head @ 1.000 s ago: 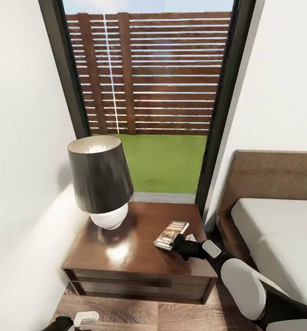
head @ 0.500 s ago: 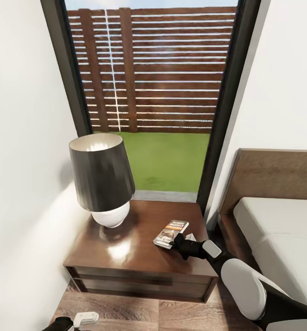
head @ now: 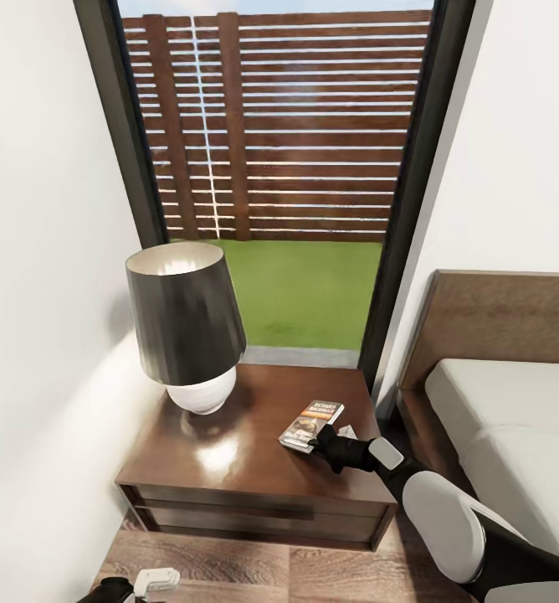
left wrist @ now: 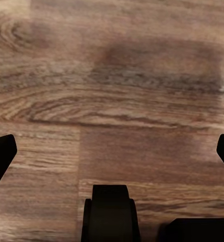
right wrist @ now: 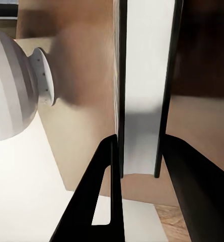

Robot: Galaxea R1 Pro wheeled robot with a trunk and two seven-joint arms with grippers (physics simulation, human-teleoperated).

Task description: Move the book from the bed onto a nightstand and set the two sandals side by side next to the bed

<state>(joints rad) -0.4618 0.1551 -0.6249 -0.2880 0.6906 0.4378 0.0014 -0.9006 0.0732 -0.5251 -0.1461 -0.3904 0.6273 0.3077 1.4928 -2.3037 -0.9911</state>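
Observation:
The book (head: 311, 425), dark with an orange band, rests on the right part of the glossy brown nightstand (head: 229, 469). My right gripper (head: 323, 444) is at its near end. In the right wrist view the book's white page edge (right wrist: 144, 75) runs between the two fingers, and the right gripper (right wrist: 140, 141) is shut on it. The bed (head: 505, 419), with off-white mattress and brown headboard, stands to the right of the nightstand. My left gripper (left wrist: 114, 148) hangs open over the wooden floor (left wrist: 117, 101), low at the head view's bottom left.
A lamp (head: 186, 322) with a dark shade and white round base (right wrist: 11, 85) takes up the nightstand's left half. A white wall lies close on the left. A tall window with a dark frame (head: 401, 251) stands behind the nightstand.
The head view shifted slightly a second ago. The right gripper and the book keep the same place on the nightstand, and the left gripper has not moved.

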